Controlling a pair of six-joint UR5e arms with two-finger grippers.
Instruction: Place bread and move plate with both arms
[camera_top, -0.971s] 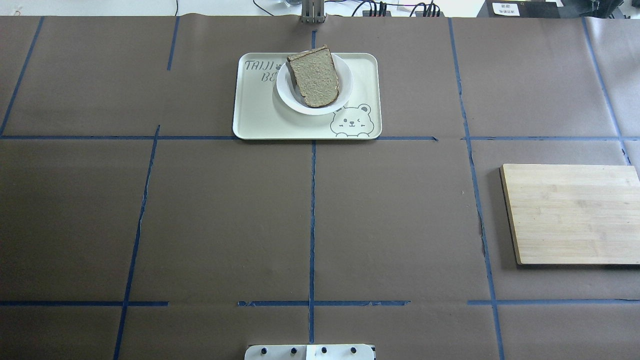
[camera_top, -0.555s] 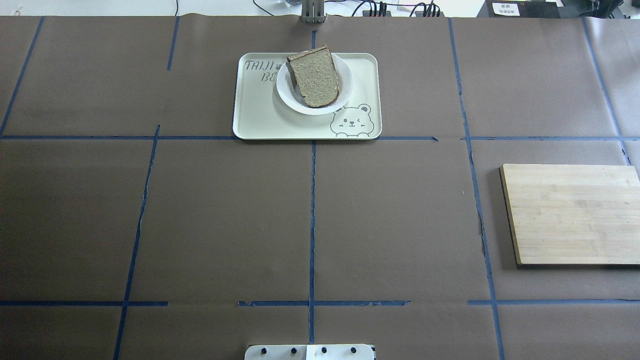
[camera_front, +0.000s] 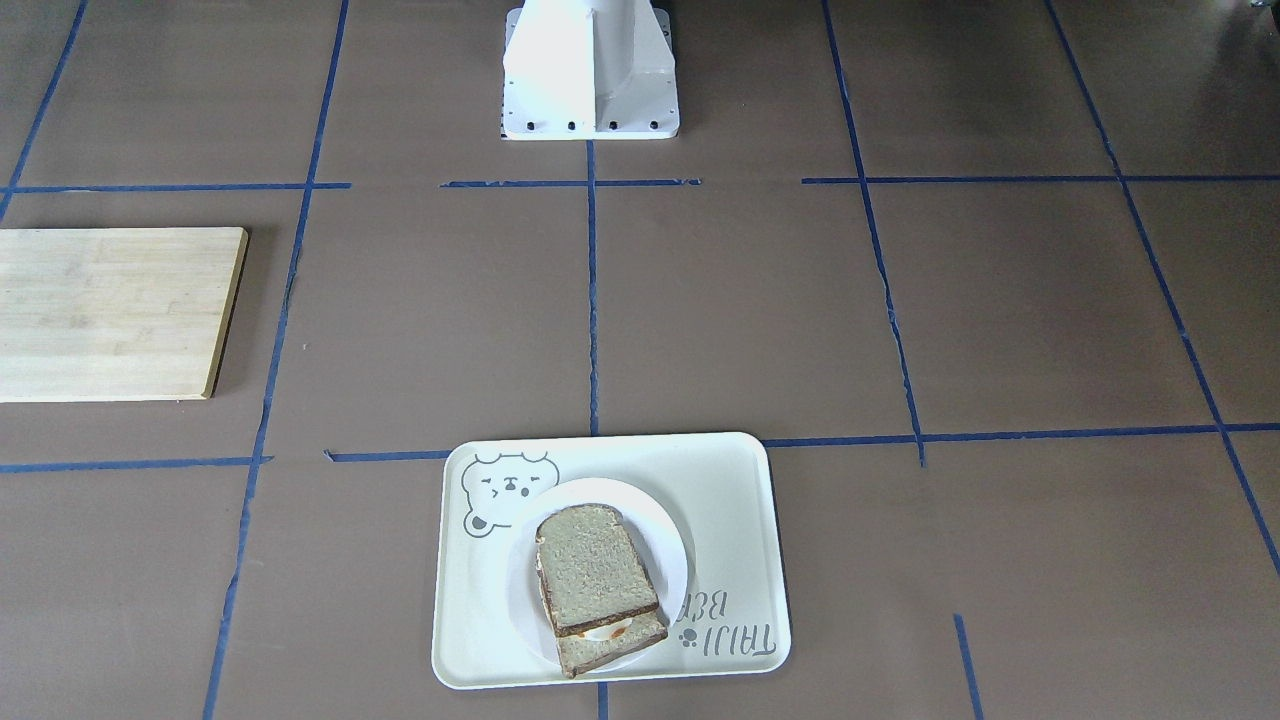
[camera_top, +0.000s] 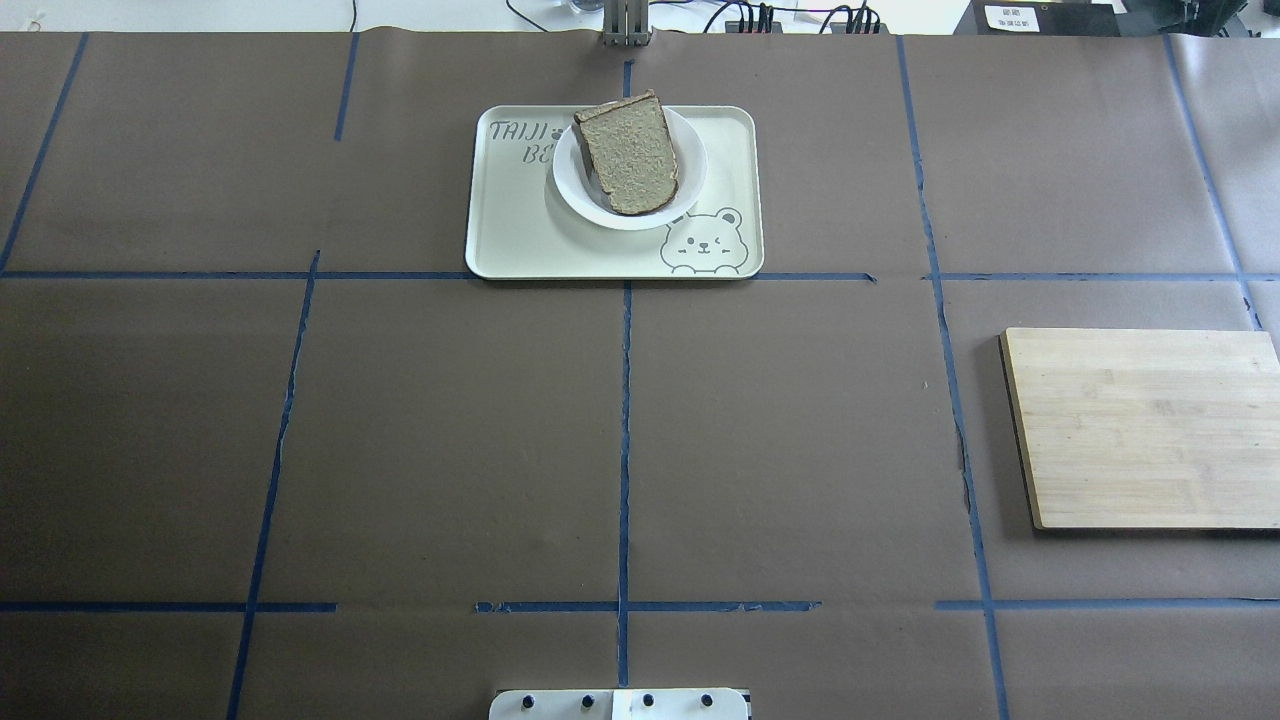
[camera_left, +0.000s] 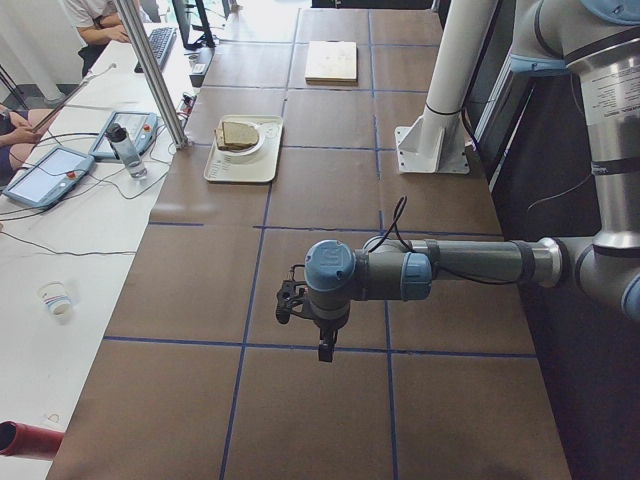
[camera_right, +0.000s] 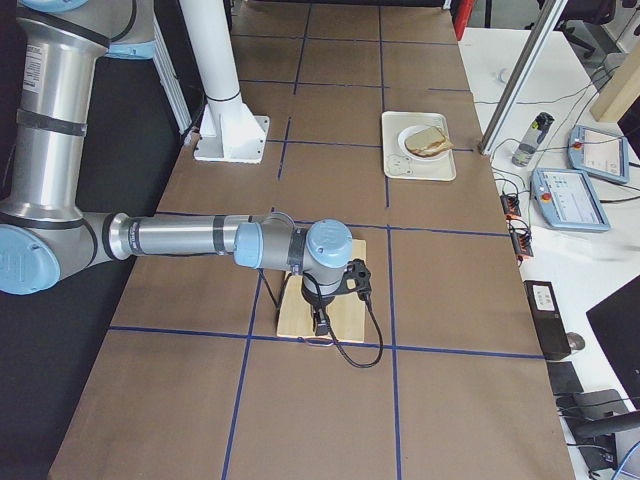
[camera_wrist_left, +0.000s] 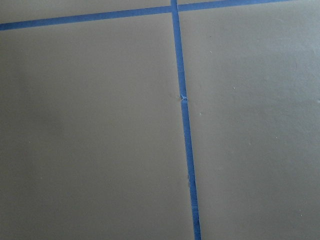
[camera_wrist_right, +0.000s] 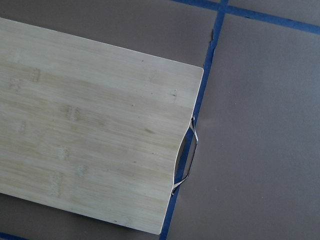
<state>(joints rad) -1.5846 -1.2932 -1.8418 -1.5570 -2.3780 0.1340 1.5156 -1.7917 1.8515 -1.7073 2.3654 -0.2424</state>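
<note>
The bread (camera_top: 630, 155) is a plain brown slice. It lies on top of a second slice with egg (camera_front: 612, 640) on the white plate (camera_top: 692, 178), which stands on the cream bear tray (camera_top: 520, 235) at the far middle of the table. It also shows in the front view (camera_front: 595, 560). My left gripper (camera_left: 323, 347) hangs over bare table at the robot's left end. My right gripper (camera_right: 320, 325) hangs over the wooden board. Both are far from the plate and show only in the side views, so I cannot tell whether they are open or shut.
A bamboo cutting board (camera_top: 1140, 430) with a metal handle (camera_wrist_right: 187, 155) lies at the right. The white pedestal (camera_front: 590, 70) stands at the robot's side. The brown table cover carries blue tape lines (camera_wrist_left: 185, 125). Operators' devices lie beyond the far edge (camera_left: 60, 170).
</note>
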